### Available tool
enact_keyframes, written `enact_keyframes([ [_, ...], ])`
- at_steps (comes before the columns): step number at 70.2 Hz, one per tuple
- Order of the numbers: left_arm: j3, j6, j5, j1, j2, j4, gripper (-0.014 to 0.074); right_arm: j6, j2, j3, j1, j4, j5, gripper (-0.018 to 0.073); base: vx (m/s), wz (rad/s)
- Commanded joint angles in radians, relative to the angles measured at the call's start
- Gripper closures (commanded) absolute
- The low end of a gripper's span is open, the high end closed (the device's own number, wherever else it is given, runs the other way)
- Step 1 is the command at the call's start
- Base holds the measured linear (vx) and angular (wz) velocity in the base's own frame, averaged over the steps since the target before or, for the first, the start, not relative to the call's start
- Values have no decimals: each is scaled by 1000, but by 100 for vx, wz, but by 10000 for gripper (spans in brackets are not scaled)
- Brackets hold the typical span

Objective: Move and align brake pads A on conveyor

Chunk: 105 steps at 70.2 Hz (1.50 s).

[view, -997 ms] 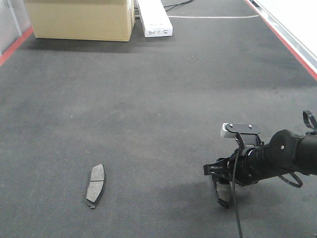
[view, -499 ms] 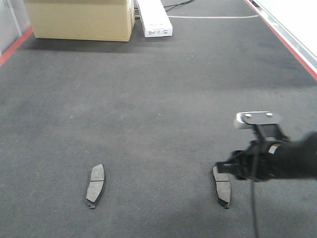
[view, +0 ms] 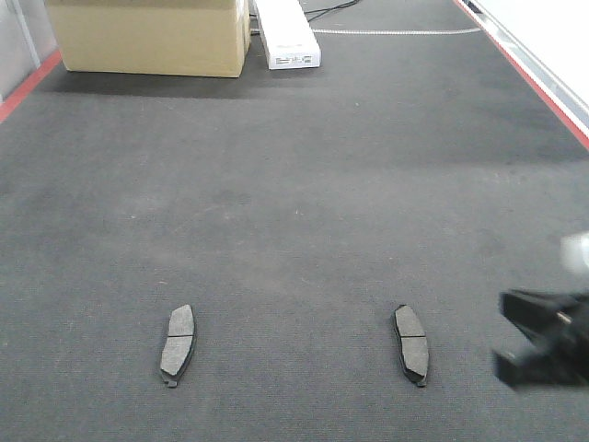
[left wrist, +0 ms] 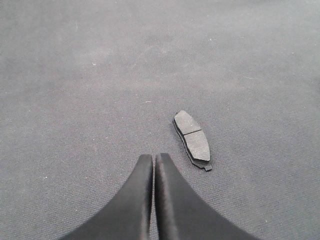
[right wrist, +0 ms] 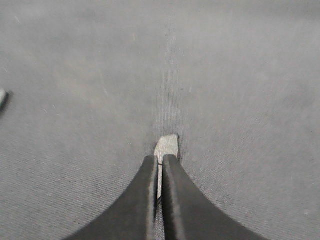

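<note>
L gripper (left wrist: pixel 153 160): jaws pressed together, holding nothing.
R gripper (right wrist: pixel 159 160): jaws closed to a hairline, holding nothing; we see it blurred in front view.
L pad (left wrist: pixel 192 141): flat on conveyor (view: pixel 294 184), just right of L tips.
R pad (right wrist: pixel 166 146): flat, just past R tips; well apart from L pad.
Bkgd: cardboard box (view: pixel 147 37), white box (view: pixel 287 37).

The left hand (left wrist: pixel 152 159) has two smooth matte-black fingers (left wrist: pixel 132 200), broad at the near base and curving to narrow rounded tips. The right hand (right wrist: pixel 159 159) has the same pair. At the right edge, the right arm (view: pixel 548 345) is a blurred black block under a pale piece (view: pixel 578 250).
</note>
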Motion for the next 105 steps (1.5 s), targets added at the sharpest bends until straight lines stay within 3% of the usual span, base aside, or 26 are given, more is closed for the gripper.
enact_keyframes([
  [1, -27, -7, -70, -5, 7, 1, 603, -11, -114, 22, -3, -4, -64, 561, 0, 0],
  [25, -27, -7, -70, -5, 7, 1, 603, -10, -368, 89, -3, -2, -45, 559, 0, 0],
  [105, -27, -7, -70, -5, 7, 1, 603, -10, -370, 89, -3, 0, -48, 559, 0, 0],
])
